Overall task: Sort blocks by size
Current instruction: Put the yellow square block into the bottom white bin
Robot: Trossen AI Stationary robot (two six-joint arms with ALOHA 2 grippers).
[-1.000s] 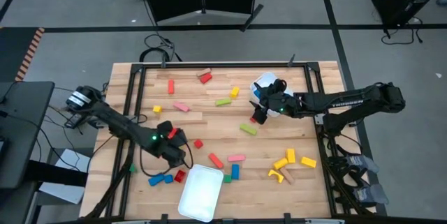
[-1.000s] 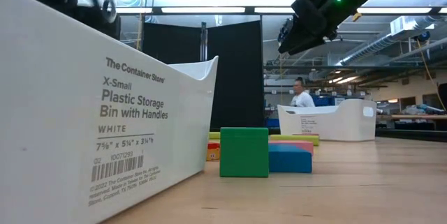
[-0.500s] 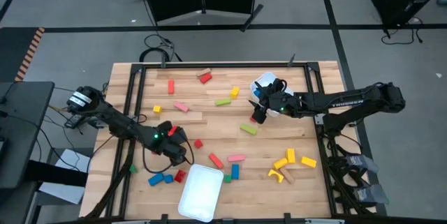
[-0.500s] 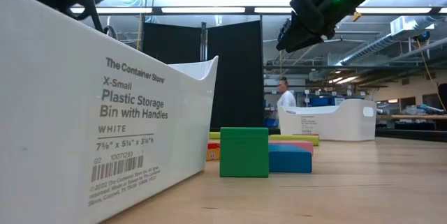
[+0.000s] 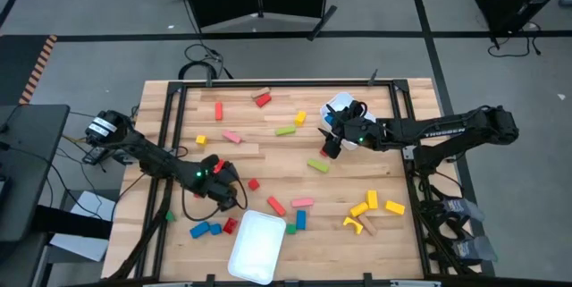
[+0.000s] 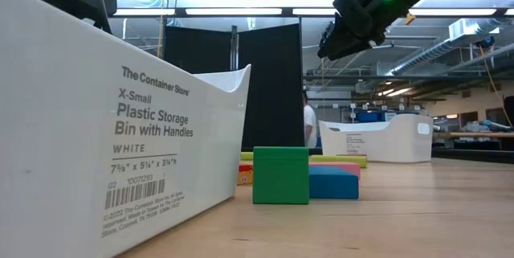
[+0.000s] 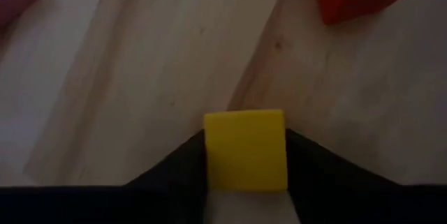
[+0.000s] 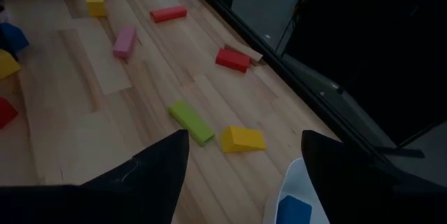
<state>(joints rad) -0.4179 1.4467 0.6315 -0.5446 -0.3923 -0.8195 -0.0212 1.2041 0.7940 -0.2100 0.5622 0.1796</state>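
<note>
Left pincer (image 7: 244, 182) around yellow block (image 7: 245, 149)

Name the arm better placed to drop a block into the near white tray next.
Left, probably. Its claw is shut on a yellow cube, close beside the near white tray. The right claw is open, empty, farther off.
</note>
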